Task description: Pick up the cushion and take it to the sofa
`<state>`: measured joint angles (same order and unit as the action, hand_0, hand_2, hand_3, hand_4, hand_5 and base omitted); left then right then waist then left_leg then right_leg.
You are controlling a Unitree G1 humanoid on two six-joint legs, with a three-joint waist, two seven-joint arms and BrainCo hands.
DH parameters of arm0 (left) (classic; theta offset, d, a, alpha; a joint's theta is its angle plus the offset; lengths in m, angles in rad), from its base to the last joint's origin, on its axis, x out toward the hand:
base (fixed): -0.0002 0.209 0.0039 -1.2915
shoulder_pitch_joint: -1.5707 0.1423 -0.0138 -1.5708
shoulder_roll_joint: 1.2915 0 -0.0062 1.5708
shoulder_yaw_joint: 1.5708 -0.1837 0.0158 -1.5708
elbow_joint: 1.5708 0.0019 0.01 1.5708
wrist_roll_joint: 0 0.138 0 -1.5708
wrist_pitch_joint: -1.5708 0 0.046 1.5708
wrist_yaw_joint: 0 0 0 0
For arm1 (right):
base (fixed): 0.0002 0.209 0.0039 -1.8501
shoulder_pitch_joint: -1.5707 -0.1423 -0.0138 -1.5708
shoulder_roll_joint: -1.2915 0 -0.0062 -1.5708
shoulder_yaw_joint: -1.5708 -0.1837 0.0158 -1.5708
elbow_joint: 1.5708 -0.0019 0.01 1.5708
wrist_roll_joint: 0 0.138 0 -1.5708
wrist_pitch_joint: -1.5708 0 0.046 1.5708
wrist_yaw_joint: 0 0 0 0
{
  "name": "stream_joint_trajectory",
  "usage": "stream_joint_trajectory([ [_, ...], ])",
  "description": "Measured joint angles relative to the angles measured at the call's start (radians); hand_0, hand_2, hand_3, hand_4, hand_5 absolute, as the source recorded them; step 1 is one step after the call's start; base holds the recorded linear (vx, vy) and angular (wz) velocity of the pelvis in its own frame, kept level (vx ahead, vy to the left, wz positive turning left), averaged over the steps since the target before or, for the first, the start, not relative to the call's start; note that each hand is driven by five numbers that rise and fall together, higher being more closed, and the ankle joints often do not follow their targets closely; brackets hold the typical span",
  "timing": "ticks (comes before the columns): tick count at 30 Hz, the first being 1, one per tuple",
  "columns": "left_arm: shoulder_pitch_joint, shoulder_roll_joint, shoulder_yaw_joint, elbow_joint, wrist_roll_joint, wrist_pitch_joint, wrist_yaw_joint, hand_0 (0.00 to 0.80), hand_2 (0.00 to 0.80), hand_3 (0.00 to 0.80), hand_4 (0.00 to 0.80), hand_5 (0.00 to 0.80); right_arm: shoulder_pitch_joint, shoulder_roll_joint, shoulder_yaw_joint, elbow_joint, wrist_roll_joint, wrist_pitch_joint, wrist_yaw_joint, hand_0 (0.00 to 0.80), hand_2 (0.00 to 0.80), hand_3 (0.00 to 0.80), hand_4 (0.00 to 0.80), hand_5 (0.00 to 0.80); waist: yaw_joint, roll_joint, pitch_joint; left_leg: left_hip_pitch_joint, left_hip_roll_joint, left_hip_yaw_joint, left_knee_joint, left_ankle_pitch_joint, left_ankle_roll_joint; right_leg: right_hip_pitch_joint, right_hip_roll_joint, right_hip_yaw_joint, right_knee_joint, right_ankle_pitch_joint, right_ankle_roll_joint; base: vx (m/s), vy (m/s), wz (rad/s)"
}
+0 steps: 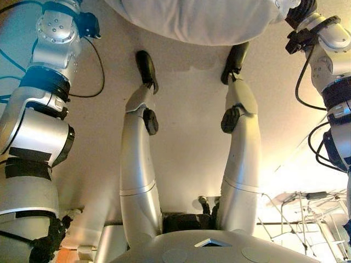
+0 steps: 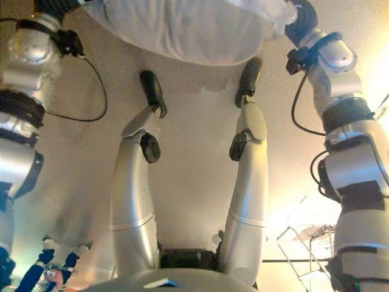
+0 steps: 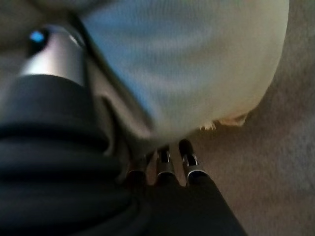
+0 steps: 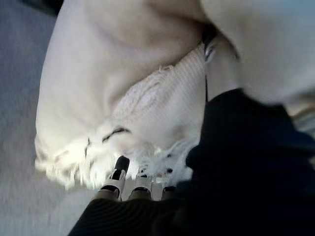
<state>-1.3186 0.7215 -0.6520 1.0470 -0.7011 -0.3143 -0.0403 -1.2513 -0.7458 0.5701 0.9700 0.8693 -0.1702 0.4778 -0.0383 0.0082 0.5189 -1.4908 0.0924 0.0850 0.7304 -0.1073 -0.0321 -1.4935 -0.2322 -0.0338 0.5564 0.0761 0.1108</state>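
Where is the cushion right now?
The white cushion is off the floor at the top of both eye views, carried between the left hand on one side and the right hand on the other.

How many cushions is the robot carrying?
1. The white cushion is held up off the floor between the left hand and the right hand. Another could be hidden behind it.

1. No text, label, number or sign can be read in any view.
2. The cushion (image 2: 188, 27) is plain pale fabric with a fringed edge and carries no print or tag.
3. The floor (image 1: 186, 126) under it is bare and unmarked.
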Motion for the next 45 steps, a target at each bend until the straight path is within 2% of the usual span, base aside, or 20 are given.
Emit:
stream_joint_trajectory([
  [1,-0.004,-0.001,-0.003,0.0,-0.005,0.002,-0.002,0.8,0.8,0.8,0.8,0.8,-0.007,-0.002,0.0,0.0,0.027,0.018,0.025,0.075,0.075,0.075,0.075,0.075,0.0,0.001,0.0,0.0,-0.006,0.001,-0.01,0.009,-0.002,-0.004,-0.004,0.002,-0.003,0.001,0.0,-0.08,0.013,0.14],
  [2,-0.009,-0.002,-0.005,-0.001,-0.019,0.003,-0.006,0.8,0.8,0.8,0.8,0.8,-0.016,-0.006,0.0,0.001,0.05,0.029,0.044,0.411,0.411,0.411,0.411,0.411,0.007,0.001,-0.001,0.002,-0.011,0.005,-0.023,0.013,-0.002,-0.01,-0.009,0.004,-0.003,0.001,0.0,0.01,0.001,0.15],
  [3,-0.012,-0.002,-0.013,-0.001,-0.026,0.005,-0.008,0.8,0.8,0.8,0.8,0.8,-0.021,-0.005,0.0,0.003,0.06,0.039,0.05,0.787,0.787,0.787,0.787,0.787,-0.002,0.001,-0.001,0.002,-0.009,0.01,-0.026,0.014,-0.002,-0.013,-0.007,0.003,-0.002,0.0,-0.001,0.011,-0.001,0.12],
  [7,-0.012,-0.023,-0.029,-0.004,-0.051,0.015,-0.011,0.8,0.8,0.8,0.8,0.8,-0.037,-0.004,0.0,0.018,0.068,0.063,0.051,0.8,0.8,0.8,0.8,0.8,0.009,0.003,-0.002,0.015,-0.015,0.019,-0.05,0.026,-0.003,-0.013,-0.013,0.01,-0.004,0.0,-0.003,0.01,-0.001,0.08],
  [19,-0.015,-0.05,-0.061,-0.007,-0.12,0.047,-0.048,0.8,0.8,0.8,0.8,0.8,-0.051,-0.014,-0.002,0.018,0.068,0.063,0.031,0.8,0.8,0.8,0.8,0.8,0.025,0.006,-0.003,0.02,-0.01,0.014,-0.096,0.054,-0.014,-0.016,0.0,0.004,-0.033,0.015,-0.014,-0.009,-0.043,0.01],
  [23,-0.005,-0.048,-0.057,-0.021,-0.159,0.047,-0.063,0.8,0.8,0.8,0.8,0.8,-0.048,-0.013,-0.008,0.016,0.068,0.063,0.008,0.8,0.8,0.8,0.8,0.8,0.026,0.006,-0.003,0.021,-0.009,0.013,-0.093,0.054,-0.015,-0.014,0.0,0.004,-0.033,0.015,-0.013,-0.03,-0.071,-0.01],
  [25,0.03,-0.047,-0.03,-0.051,-0.186,0.046,-0.081,0.8,0.8,0.8,0.8,0.8,-0.031,-0.011,-0.019,0.011,0.068,0.061,0.002,0.8,0.8,0.8,0.8,0.8,0.025,0.006,-0.003,0.03,-0.009,0.012,-0.089,0.054,-0.015,-0.002,0.0,0.006,-0.032,0.015,-0.013,-0.035,-0.094,-0.02],
  [30,0.207,-0.056,0.019,-0.14,-0.211,0.035,-0.12,0.8,0.8,0.8,0.8,0.8,0.118,0.009,-0.073,-0.072,0.066,0.046,-0.033,0.8,0.8,0.8,0.8,0.8,0.022,0.004,-0.001,0.137,-0.009,0.007,-0.084,0.051,-0.017,0.102,-0.002,0.007,-0.024,0.012,-0.014,-0.016,-0.081,-0.03],
  [36,0.548,-0.105,0.156,-0.342,-0.237,0.002,-0.158,0.8,0.8,0.8,0.8,0.8,0.41,0.045,-0.182,-0.275,0.013,0.035,-0.08,0.8,0.8,0.8,0.8,0.8,0.009,0.002,-0.001,0.349,0.001,-0.017,-0.105,0.041,-0.03,0.328,0.001,-0.016,-0.043,-0.006,-0.019,0.018,-0.138,-0.02],
  [39,0.691,-0.135,0.207,-0.444,-0.238,-0.004,-0.177,0.8,0.8,0.8,0.8,0.8,0.561,0.076,-0.263,-0.369,-0.034,0.021,-0.095,0.8,0.8,0.8,0.8,0.8,0.004,-0.001,0.0,0.456,0.003,-0.025,-0.131,0.039,-0.026,0.443,0.001,-0.033,-0.074,-0.007,-0.02,0.03,-0.147,0.02],
  [41,0.794,-0.163,0.252,-0.515,-0.244,-0.001,-0.191,0.8,0.8,0.8,0.8,0.8,0.688,0.12,-0.329,-0.447,-0.069,0.016,-0.107,0.8,0.8,0.8,0.8,0.8,0.005,-0.015,0.006,0.561,0.002,-0.017,-0.166,0.042,-0.031,0.539,-0.001,-0.045,-0.091,-0.014,-0.021,0.081,-0.139,0.01],
  [45,0.983,-0.224,0.314,-0.615,-0.258,0.024,-0.236,0.8,0.8,0.8,0.8,0.8,0.925,0.194,-0.386,-0.582,-0.124,-0.001,-0.109,0.8,0.8,0.8,0.8,0.8,0.012,-0.035,0.004,0.846,-0.006,-0.011,-0.312,0.069,-0.045,0.804,0.001,-0.079,-0.185,-0.02,-0.018,0.103,-0.139,0.03],
])
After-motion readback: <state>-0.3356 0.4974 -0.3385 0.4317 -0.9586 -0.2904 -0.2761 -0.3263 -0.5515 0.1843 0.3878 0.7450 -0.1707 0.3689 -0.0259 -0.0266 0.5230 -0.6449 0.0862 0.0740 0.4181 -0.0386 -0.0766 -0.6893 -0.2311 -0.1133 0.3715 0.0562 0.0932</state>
